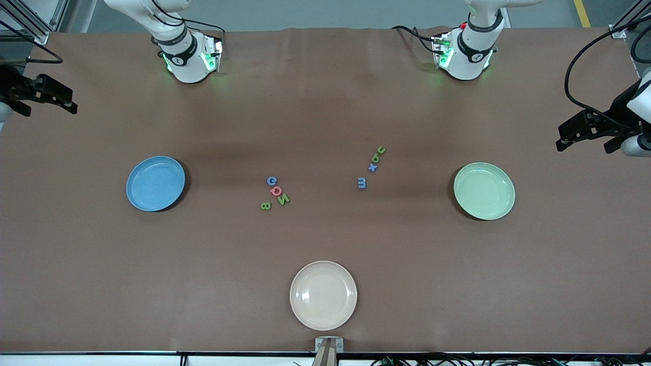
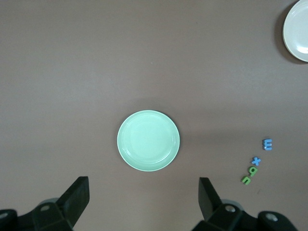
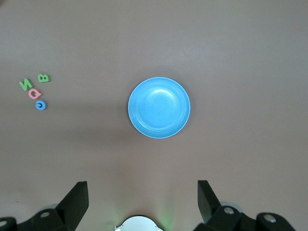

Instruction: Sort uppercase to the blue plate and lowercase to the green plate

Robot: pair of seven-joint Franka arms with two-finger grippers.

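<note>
My left end effector (image 2: 143,202) hangs high in the air with its two fingers spread wide and nothing between them. It is over the left arm's end of the surface (image 1: 325,101). My right end effector (image 3: 142,204) hangs the same way, fingers wide and empty, over the right arm's end. Both arms wait.

Under my left end effector lies the green plate (image 1: 484,191). It has nothing in it. Under my right end effector lies the blue plate (image 1: 155,183). It has nothing in it too.

Between the two plates lie the small letters. The big letters sit in a little bunch nearer the blue plate: blue G (image 1: 271,180), pink Q (image 1: 276,191), green N (image 1: 283,199) and green B (image 1: 265,206). The G and the Q touch or almost touch. The B is the nearest of them to the front camera.

The small letters sit nearer the green plate: blue m (image 1: 362,183), blue x (image 1: 373,167) and two green round ones (image 1: 379,154) in a row with them. The green ones are farthest from the front camera.

A cream plate (image 1: 323,295) lies near the front edge of the surface, in the middle.
</note>
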